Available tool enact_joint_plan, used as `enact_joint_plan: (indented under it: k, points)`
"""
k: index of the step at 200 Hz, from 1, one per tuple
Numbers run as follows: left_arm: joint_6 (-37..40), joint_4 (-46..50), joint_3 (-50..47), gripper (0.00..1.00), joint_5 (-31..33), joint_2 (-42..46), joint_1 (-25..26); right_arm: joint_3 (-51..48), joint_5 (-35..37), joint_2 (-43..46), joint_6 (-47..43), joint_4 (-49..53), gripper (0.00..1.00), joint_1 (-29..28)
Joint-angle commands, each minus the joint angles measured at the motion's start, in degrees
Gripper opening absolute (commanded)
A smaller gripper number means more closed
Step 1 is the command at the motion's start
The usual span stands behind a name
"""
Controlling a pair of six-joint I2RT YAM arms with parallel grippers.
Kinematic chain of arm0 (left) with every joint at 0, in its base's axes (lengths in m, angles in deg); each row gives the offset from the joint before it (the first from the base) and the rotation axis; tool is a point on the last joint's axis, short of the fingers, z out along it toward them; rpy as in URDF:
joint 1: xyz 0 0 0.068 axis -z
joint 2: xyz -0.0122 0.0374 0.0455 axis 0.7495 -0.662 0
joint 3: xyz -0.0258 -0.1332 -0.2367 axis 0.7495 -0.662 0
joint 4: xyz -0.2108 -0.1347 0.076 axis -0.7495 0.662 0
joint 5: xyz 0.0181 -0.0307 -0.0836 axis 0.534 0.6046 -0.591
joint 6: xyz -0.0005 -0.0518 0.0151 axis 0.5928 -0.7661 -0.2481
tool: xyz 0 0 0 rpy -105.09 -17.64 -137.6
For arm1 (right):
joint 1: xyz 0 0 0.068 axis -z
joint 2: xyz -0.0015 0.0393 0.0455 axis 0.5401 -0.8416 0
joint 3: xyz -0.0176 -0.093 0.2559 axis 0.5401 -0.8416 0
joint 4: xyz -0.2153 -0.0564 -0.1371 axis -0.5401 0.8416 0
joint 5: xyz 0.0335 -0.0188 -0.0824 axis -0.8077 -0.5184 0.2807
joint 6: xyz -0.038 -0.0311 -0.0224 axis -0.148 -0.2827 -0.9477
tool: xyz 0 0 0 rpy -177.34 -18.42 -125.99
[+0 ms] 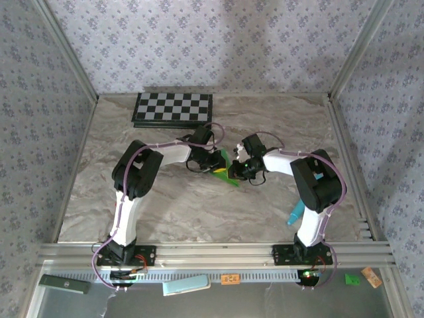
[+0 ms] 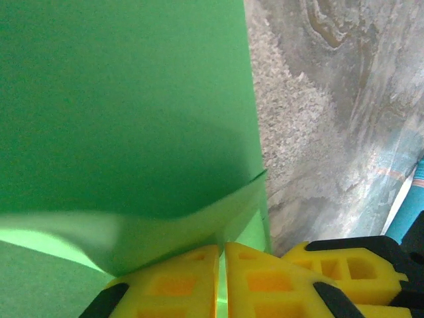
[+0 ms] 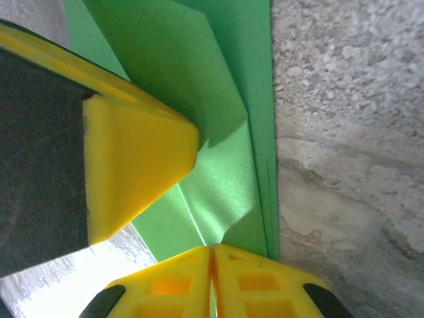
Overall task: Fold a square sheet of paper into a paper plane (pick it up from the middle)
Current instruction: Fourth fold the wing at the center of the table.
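Note:
The square sheet of paper [image 1: 226,172] is bright green and folded into a narrow, layered shape, held just above the middle of the marble table. My left gripper [image 1: 216,163] is shut on its left end. In the left wrist view the paper [image 2: 126,112] spreads out ahead of the left gripper [image 2: 223,249], and a thin green strip is pinched between the yellow pads. My right gripper [image 1: 241,167] is shut on the other end. In the right wrist view the right gripper [image 3: 211,250] clamps the creased paper [image 3: 218,179] beside the left gripper's yellow finger [image 3: 136,169]. Whether it forms a paper plane I cannot tell.
A black-and-white checkerboard [image 1: 173,109] lies at the back of the table. A teal marker [image 1: 296,213] rests near the right arm's base and also appears as a teal marker [image 2: 412,215] at the edge of the left wrist view. Aluminium posts and patterned walls close in the table's sides.

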Motion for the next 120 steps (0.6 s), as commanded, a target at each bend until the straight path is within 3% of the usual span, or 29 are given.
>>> enact_joint_plan:
  k: [1, 68, 120]
  points:
    - [2.76, 5.38, 2.0, 0.12, 6.22, -2.65, -3.19, -1.19, 5.2, -3.11, -3.28, 9.2, 0.11, -0.34]
    - [7.71, 9.84, 8.02, 0.12, 8.47, -6.76, -11.78, -1.04, 5.29, -3.73, -5.18, 9.71, 0.11, -0.53]
    - [11.29, 13.26, 10.5, 0.13, 9.89, -1.92, -15.76, 2.66, 2.93, -4.9, -7.02, 9.3, 0.12, -3.03]
